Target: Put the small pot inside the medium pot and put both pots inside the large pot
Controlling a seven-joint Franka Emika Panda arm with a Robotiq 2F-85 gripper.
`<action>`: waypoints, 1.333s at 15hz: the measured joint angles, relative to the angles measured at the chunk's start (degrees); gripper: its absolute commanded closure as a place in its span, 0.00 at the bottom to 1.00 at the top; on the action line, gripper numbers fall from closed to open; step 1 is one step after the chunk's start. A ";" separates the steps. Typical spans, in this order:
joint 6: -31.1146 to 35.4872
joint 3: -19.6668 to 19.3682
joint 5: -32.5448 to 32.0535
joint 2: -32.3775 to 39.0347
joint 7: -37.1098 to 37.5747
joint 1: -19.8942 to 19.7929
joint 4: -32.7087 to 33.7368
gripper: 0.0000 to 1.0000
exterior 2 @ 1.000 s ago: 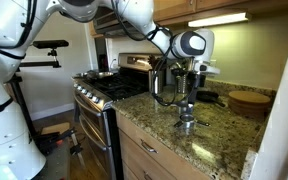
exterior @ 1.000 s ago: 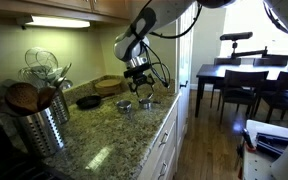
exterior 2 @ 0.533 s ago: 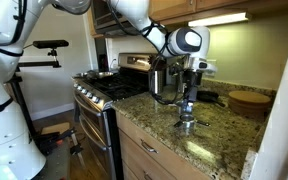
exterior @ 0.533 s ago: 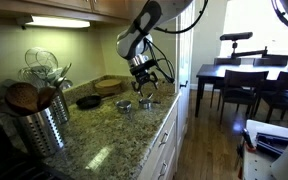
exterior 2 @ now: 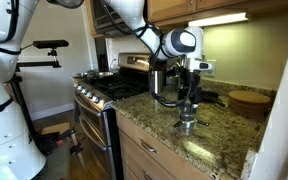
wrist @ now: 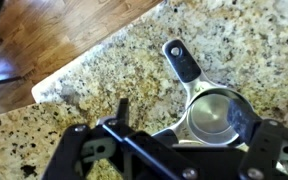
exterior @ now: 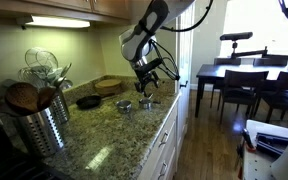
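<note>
Small pot (wrist: 212,112) looks to be nested inside the medium pot (wrist: 197,92), though the shine makes the two rims hard to separate. The pair stands on the granite table (wrist: 104,80), close to its front edge. What I take for the large pot (exterior: 124,104) stands just beside them, further in from that edge.

Several things could go wrong from here. A grip that catches only the inner rim could lift the small pot out again. The polished walls could slip between the fingers. A sideways nudge this near the edge could send the pots to the floor. The black handle (wrist: 181,62) could also catch on the large pot's rim.

The arm reaches down from above with its wrist pointing at the table. The end effector (exterior 2: 188,104) hovers over the pair, fingers spread wide and holding nothing.
</note>
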 measured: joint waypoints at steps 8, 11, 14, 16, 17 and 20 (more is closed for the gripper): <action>6.52 0.77 -1.78 -0.92 -12.02 -0.33 -5.02 0.00; 7.72 1.21 -1.78 -1.03 -15.26 -0.71 -6.81 0.00; 8.14 1.54 -1.78 -1.71 -17.86 -1.28 -8.68 0.00; 8.15 1.66 -1.78 -2.66 -19.17 -1.70 -10.16 0.00; 8.16 1.67 -1.78 -3.16 -19.92 -1.84 -10.86 0.00; 8.79 1.77 -1.78 -4.54 -21.28 -2.10 -12.63 0.00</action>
